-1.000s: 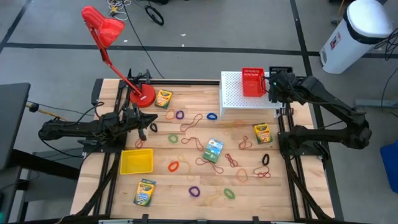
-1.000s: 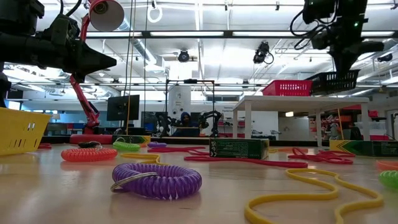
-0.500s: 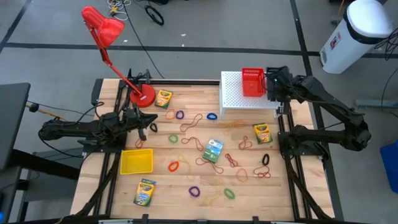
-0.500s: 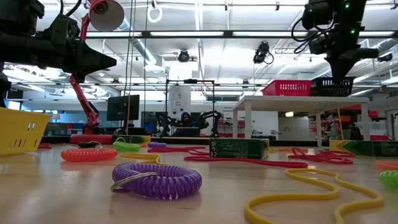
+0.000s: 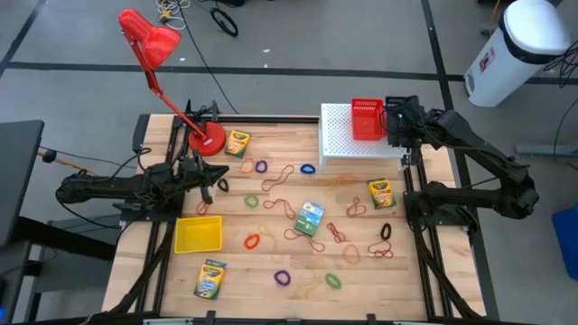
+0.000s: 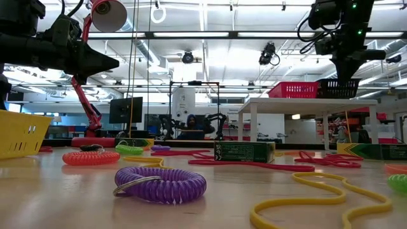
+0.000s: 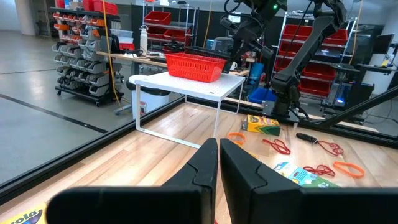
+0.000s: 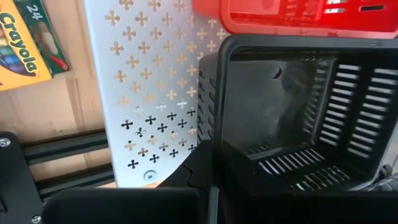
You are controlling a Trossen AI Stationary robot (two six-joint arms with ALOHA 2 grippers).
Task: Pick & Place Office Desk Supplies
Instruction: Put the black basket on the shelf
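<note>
Beside the white shelf (image 8: 143, 93), a crayon box (image 8: 28, 46) reads "Crayola".

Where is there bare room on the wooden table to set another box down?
The near-right corner of the wooden table, past the green rubber-band loop, looks bare. So does the strip between the yellow mesh basket and the orange rubber-band loop. The middle is crowded with loops around the green crayon box.
</note>
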